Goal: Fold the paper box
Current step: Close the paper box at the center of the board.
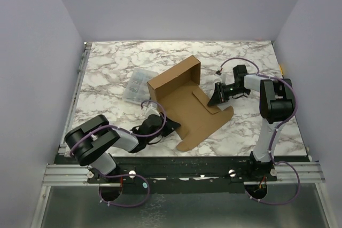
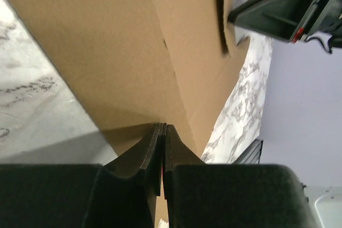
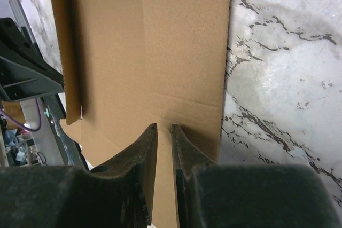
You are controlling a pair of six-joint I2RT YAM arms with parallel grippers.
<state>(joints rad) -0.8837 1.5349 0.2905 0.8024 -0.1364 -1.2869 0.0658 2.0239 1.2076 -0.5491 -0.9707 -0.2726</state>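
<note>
The paper box [image 1: 187, 102] is found at the middle of the tabletop [image 1: 107, 62], walled end toward the far edge, lid panel flat. The left hand [image 1: 172, 126], fingers almost together, and the right hand [image 1: 216, 97], narrowly parted, are set at opposite flaps, presumably to steady it for creasing.

One paper box [image 1: 187, 108], one clear plastic case [image 1: 136, 85], one marble table [image 1: 240, 132], two arms: left arm [image 1: 101, 140], right arm [image 1: 275, 102].

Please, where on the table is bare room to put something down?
Free: the far table strip behind the paper box, and the near right patch between box and right arm. Crowded: around the box, with the clear case, left claw and right claw.
</note>
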